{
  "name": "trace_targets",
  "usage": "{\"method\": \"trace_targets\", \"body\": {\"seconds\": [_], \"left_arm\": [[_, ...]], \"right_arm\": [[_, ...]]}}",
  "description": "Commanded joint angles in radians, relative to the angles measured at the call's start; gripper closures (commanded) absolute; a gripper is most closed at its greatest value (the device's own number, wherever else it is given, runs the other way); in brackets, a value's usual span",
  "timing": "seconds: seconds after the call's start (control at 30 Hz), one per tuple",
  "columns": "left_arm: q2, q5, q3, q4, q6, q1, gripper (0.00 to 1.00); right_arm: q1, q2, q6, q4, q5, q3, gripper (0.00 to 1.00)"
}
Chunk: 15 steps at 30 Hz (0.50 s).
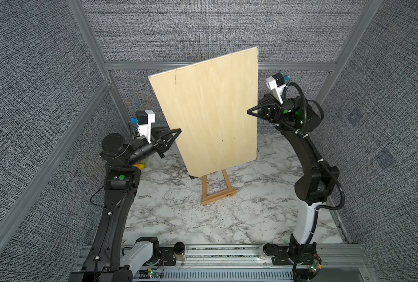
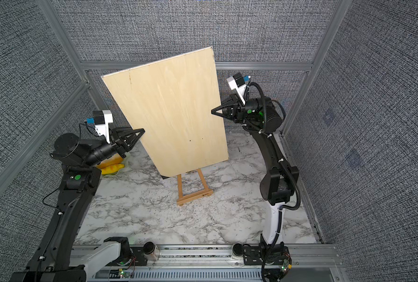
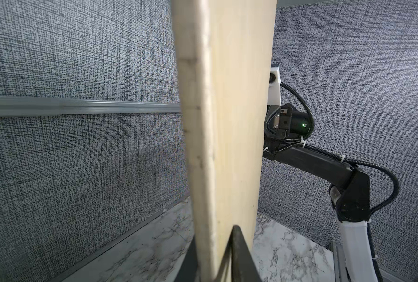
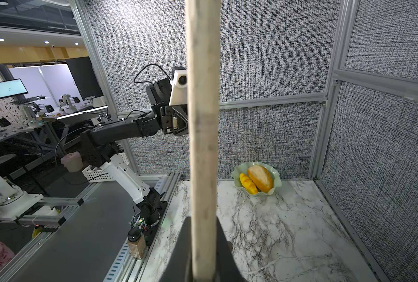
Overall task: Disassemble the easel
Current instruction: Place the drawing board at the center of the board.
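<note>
The easel [image 1: 217, 191] [image 2: 193, 189] stands on the marble table, an orange-tan wooden frame whose two slanted legs and bottom ledge show in both top views. Its top is hidden behind a large pale plywood board [image 1: 210, 109] [image 2: 171, 112]. The board hangs tilted in the air, well above the ledge. My left gripper [image 1: 177, 132] [image 2: 141, 131] [image 3: 214, 241] is shut on the board's left edge [image 3: 239, 122]. My right gripper [image 1: 250, 112] [image 2: 214, 111] [image 4: 203, 222] is shut on the board's right edge [image 4: 203, 122].
A pale green bowl [image 4: 277, 180] with bread rolls [image 2: 111, 168] sits in the far left corner, under my left arm. A small jar [image 1: 180, 251] [image 4: 136, 244] stands on the front rail. Grey panel walls close in the table on three sides.
</note>
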Motion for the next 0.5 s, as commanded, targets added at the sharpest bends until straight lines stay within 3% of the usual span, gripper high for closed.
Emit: {"method": "trace_targets", "body": {"seconds": [0.0,0.23,0.47], "left_arm": [[0.043,0.011,0.04,0.11,0.074,-0.065,1.0],[0.129,0.01,0.102,0.123,0.082,-0.136,1.0],[0.205,0.018,0.149,0.15,0.069,-0.16,1.0]], "right_arm": [[0.063,-0.052,0.072,0.025,-0.096,-0.037,1.0],[0.022,-0.134,0.058,0.026,-0.097,-0.134,1.0],[-0.039,-0.271,-0.017,0.024,-0.097,-0.328,1.0]]}}
